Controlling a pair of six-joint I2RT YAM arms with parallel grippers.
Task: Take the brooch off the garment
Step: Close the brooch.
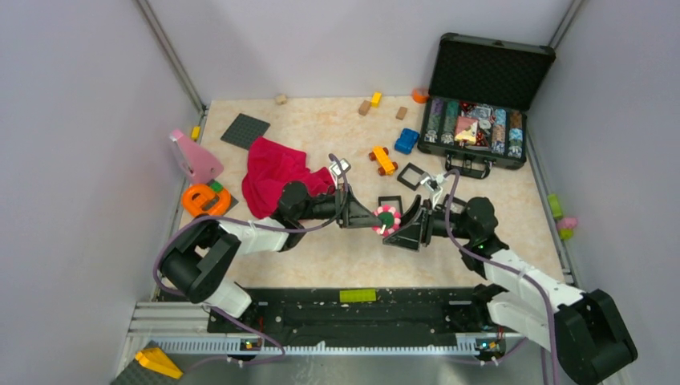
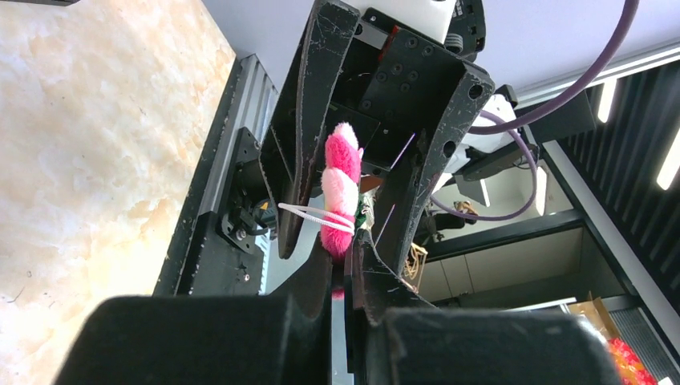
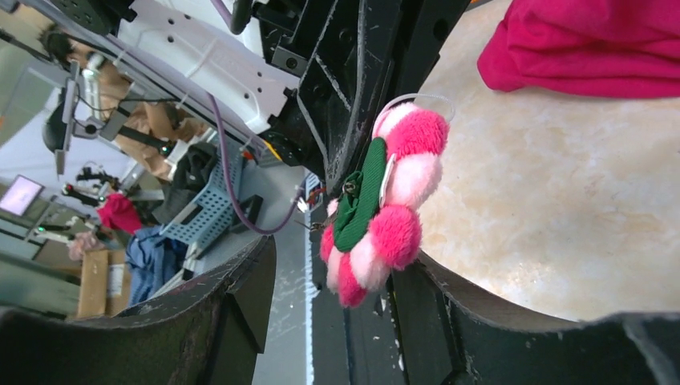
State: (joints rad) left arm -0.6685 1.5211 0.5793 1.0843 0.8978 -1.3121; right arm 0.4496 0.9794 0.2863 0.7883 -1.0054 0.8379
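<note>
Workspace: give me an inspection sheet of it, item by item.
Surface: beige marbled table; no spill seen.
Job's things: brooch is off the red garment, held above the table between the two hands.
Clutter: orange ring toy, orange toy car, blue toy car, dark baseplate, open case of chips at the back.
Hands: left hand shut on the brooch's edge; right hand open around it.
Cables: purple cables loop along both arms.
Surroundings: grey walls on three sides.
</note>
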